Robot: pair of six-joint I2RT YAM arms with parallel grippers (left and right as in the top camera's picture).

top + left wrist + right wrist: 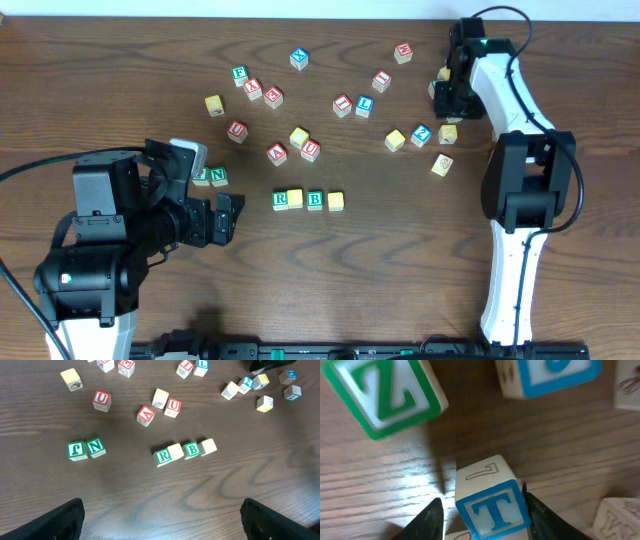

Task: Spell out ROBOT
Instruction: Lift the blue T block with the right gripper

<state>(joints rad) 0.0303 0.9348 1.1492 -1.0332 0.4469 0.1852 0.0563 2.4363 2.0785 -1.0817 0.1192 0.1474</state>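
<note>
A row of blocks lies mid-table: green R (281, 200), a yellowish block (295, 198), green B (315, 200) and another yellowish block (335, 201). The row also shows in the left wrist view, R (162, 456) to B (192, 449). My left gripper (228, 218) is open and empty just left of the row, its jaws (162, 510) wide apart above bare wood. My right gripper (445, 95) is low among the blocks at the far right. A blue T block (492, 510) sits between its fingers (482, 512); the right finger touches it and the left finger stands slightly off.
Green J (76, 450) and N (95, 447) blocks lie left of the row. Red U (101, 400), A (145, 415) and U (172, 406) blocks lie behind it. A green Z block (385, 395) and a blue block (550, 375) crowd the right gripper. Several more blocks are scattered across the far side.
</note>
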